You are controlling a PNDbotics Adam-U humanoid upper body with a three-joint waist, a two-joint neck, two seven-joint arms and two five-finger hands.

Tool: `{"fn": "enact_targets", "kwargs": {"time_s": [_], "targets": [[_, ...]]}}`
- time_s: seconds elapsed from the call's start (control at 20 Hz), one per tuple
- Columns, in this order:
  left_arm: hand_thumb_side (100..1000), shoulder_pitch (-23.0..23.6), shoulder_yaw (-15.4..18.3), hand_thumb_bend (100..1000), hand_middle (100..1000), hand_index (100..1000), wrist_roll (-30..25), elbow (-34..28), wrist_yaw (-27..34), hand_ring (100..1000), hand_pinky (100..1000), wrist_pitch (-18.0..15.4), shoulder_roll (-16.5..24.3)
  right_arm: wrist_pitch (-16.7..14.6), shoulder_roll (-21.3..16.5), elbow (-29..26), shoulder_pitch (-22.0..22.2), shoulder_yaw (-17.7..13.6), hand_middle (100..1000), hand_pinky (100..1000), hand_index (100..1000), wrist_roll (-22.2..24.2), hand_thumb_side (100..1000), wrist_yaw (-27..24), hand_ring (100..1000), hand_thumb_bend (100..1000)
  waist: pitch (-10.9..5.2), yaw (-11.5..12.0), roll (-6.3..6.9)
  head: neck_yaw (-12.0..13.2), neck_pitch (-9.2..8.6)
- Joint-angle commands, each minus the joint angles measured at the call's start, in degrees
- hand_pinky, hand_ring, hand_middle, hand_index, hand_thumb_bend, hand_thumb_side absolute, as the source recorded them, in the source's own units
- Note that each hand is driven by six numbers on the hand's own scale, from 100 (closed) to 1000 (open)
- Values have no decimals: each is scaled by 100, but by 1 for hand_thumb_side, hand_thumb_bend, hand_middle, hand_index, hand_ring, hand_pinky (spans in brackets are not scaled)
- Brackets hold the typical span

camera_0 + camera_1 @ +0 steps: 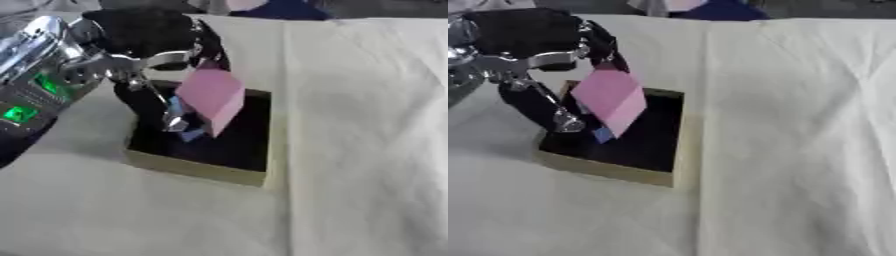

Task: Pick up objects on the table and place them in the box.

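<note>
My left hand (144, 37) over shallow yellow-walled box with dark inside (219, 175), on white cloth surface (367, 150). My fingers (210, 52) curled, pinching top corner of thick pink block (210, 97). Block hangs tilted above box. Small blue thing (604, 134) sits inside. Risk: block drops crooked, catches box wall, tips out left. Right hand not seen.
</note>
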Motion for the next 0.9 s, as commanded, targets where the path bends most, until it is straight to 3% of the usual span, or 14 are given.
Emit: {"fn": "enact_targets", "kwargs": {"time_s": [0.05,0.55,0.9], "targets": [[201,42,51,336,537,679,126,-82,-31,619,581,-37,66,17,-50,-196,-48,3,478,790,720,-3,836,73,849,326,-151,-10,3,-68,49],[149,236,90,195,519,674,516,-82,-260,592,553,148,-509,46,38,-298,-4,15,478,789,720,1,835,101,849,329,-190,-35,-22,-150,33],[158,108,56,238,531,681,506,-82,-391,606,568,49,-729,56,0,-278,-6,4,476,789,719,0,829,45,850,334,-150,-24,-5,-176,41]]}}
